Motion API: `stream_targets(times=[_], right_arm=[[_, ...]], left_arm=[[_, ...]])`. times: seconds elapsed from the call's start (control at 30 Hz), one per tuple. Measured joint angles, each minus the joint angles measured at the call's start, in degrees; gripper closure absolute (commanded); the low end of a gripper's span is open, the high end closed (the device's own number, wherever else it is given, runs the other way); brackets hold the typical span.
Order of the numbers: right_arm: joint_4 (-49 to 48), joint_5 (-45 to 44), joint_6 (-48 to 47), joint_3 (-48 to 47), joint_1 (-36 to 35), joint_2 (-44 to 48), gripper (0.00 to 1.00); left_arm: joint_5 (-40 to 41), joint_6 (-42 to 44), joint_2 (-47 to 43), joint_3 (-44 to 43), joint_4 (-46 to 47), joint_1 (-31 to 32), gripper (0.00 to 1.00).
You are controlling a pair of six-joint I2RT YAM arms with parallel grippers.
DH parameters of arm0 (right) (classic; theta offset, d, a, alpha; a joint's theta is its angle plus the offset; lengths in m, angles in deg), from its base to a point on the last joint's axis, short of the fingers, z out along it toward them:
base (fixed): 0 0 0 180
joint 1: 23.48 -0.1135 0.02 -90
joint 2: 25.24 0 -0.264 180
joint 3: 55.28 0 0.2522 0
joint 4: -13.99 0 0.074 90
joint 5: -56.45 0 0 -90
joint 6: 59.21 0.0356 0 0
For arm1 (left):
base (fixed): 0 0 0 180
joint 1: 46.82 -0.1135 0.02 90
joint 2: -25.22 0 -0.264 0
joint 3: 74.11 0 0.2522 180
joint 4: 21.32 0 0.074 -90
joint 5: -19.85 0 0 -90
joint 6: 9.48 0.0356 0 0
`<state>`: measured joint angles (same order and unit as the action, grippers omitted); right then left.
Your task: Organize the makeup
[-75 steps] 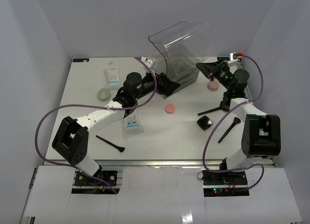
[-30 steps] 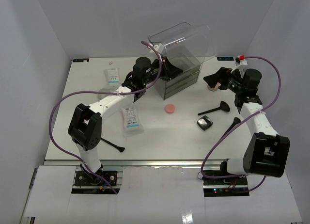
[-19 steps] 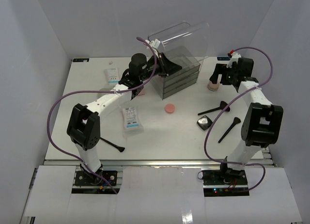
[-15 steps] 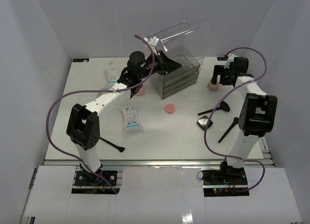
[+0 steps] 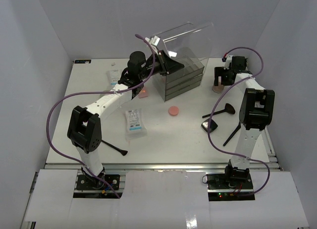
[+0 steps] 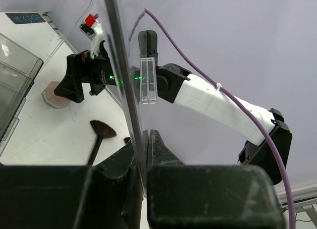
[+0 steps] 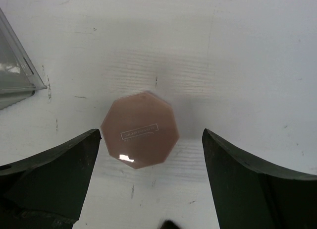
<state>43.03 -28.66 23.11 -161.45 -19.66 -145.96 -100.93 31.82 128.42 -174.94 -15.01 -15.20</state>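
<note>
My left gripper (image 5: 167, 66) is shut on the front edge of the clear lid (image 5: 184, 34), holding it raised above the clear box (image 5: 184, 81); in the left wrist view the fingers (image 6: 159, 149) pinch the lid's edge (image 6: 124, 90). My right gripper (image 7: 151, 135) hangs open right over an octagonal pink compact (image 7: 140, 130), one finger on each side and neither touching it; from above, the right gripper (image 5: 220, 78) is at the back right with the compact (image 5: 217, 88) below it. A round pink compact (image 5: 173, 111), black faceted compact (image 5: 209, 125), fan brush (image 5: 218, 110) and white sachet (image 5: 134, 122) lie on the table.
A second sachet (image 5: 115, 78) lies at the back left and a pink piece (image 5: 143, 93) under the left arm. One black brush (image 5: 113, 146) lies near the front left, another (image 5: 234, 132) by the right arm. The box's corner (image 7: 17, 78) is just left of the right gripper.
My left gripper has lifted the lid higher and further back. The right arm has swung to the back and now points down over the octagonal compact, jaws newly open.
</note>
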Motion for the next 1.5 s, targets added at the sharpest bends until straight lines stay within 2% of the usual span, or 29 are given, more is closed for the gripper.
stream_targets(times=[0.33,0.47,0.5,0.73,0.87,0.93,0.97,1.1,1.37,1.5], right_arm=[[2.29,0.86,-0.27,-4.04,-0.41,-5.09,0.09],[2.96,0.84,-0.26,-4.36,-0.47,-6.21,0.02],[3.07,0.84,-0.27,-4.36,-0.48,-6.43,0.03],[3.11,1.20,-0.78,-4.36,-0.54,-6.66,0.46],[3.10,1.90,-1.61,-4.33,-0.54,-6.66,0.57],[2.99,2.23,-2.05,-4.20,-0.54,-6.58,0.67],[2.92,2.39,-2.30,-4.07,-0.54,-6.50,0.75],[1.94,4.37,-4.71,1.01,-0.54,-2.95,0.90],[-4.12,17.43,-14.07,27.82,-0.59,22.41,0.92],[-7.52,23.42,-18.81,35.67,-1.63,33.32,0.92]], left_arm=[[-0.75,-0.70,0.00,0.01,0.60,-0.37,0.91],[-1.34,-1.40,-0.02,0.25,1.39,-0.70,0.91],[-1.48,-1.56,-0.02,0.38,1.56,-0.78,0.91],[-2.03,-2.82,-0.02,0.58,2.58,-1.16,0.91],[-2.24,-3.33,-0.02,0.97,3.11,-1.25,0.91],[-2.31,-3.47,-0.03,1.06,3.17,-1.31,0.91],[-2.32,-3.54,-0.05,1.09,3.18,-1.32,0.91],[-2.28,-3.90,-0.34,1.09,3.18,-1.46,0.91],[-2.36,-5.38,-0.46,1.06,3.60,-1.69,0.91],[-2.49,-6.33,-0.46,0.78,3.99,-1.87,0.91]])
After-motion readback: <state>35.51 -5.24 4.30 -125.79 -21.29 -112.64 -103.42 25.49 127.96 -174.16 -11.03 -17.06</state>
